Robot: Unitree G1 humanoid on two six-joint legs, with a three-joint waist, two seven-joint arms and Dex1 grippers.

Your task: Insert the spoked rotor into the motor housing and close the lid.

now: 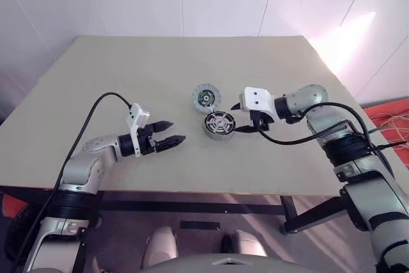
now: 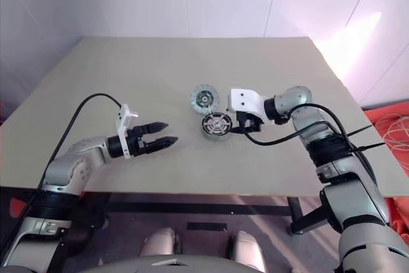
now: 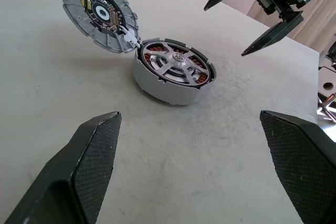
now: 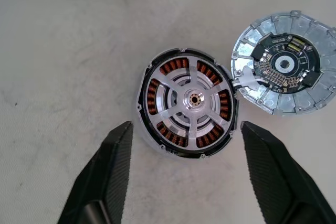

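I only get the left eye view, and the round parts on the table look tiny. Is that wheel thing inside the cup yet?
Observer: Yes. The right wrist view shows the spoked rotor seated in the motor housing, with coppery windings between its spokes.
Operator: And the lid?
Observer: Open. The lid stands tilted at the housing's rim, circuit face showing, joined to it by a small white piece.
Operator: Is the right claw holding anything?
Observer: No. The right gripper hangs open above the housing, empty.
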